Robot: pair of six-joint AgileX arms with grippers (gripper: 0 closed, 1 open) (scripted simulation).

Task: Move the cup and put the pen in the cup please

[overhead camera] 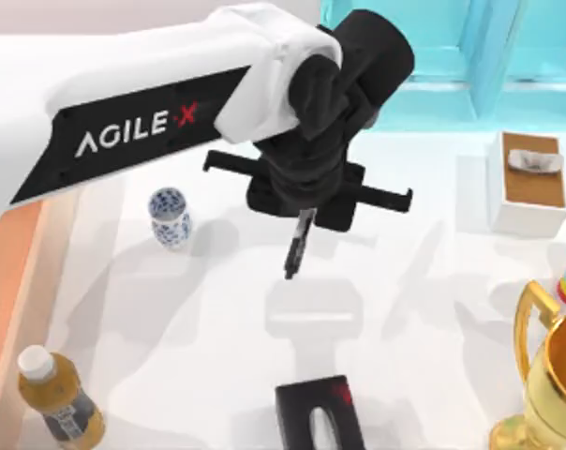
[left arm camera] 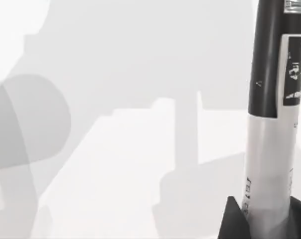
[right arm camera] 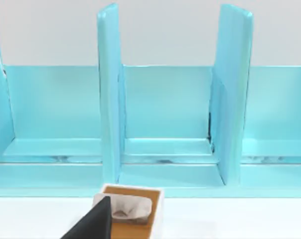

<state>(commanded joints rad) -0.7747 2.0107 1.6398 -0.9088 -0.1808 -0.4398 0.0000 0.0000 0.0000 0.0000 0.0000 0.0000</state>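
Looming closest to the overhead camera, my left arm reaches across from the top view's left, and its fingers are closed on the pen, which hangs upright, black end down, above the middle of the white tabletop. From the left wrist the pen rises from between the dark fingertips, its pale label band just above them and the black barrel beyond, with soft grey shadows spread over the plain surface beneath. Left of the pen and well apart from it stands the cup, white with a blue floral pattern, upright on the tabletop. Farther out, an amber bottle with a white cap stands at the near left corner, a gold trophy at the near right edge, and a white tissue box with a brown top toward the far right. A turquoise shelf unit with upright dividers lines the far edge, and the tissue box sits in front of it. My right arm's gripper is out of the top view; whether its fingers are open I cannot tell.
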